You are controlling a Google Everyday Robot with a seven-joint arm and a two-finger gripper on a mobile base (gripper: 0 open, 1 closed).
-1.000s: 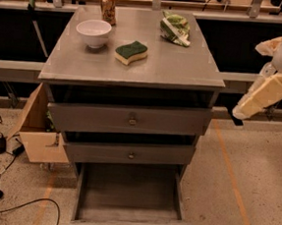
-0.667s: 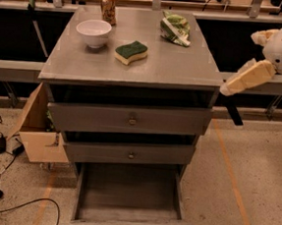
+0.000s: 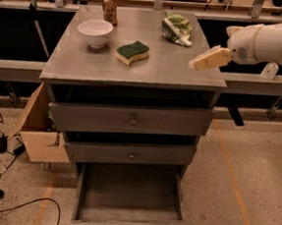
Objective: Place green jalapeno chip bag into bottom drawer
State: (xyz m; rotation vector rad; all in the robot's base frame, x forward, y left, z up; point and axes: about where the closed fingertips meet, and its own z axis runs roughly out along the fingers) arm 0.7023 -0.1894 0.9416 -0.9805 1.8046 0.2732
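Observation:
The green jalapeno chip bag, crumpled green foil with a white band, lies at the back right of the grey cabinet top. The bottom drawer is pulled open below, a wide empty grey tray. My gripper comes in from the right on a white arm, over the cabinet top's right edge. It is in front of and to the right of the bag, apart from it, and holds nothing.
On the top stand a white bowl, a green-topped yellow sponge and a can. Two knobbed drawers sit above the open one. A cardboard box and cables lie at the left on the floor.
My gripper has moved left and slightly down, from beside the cabinet's right side to above the top's right edge, nearer the bag.

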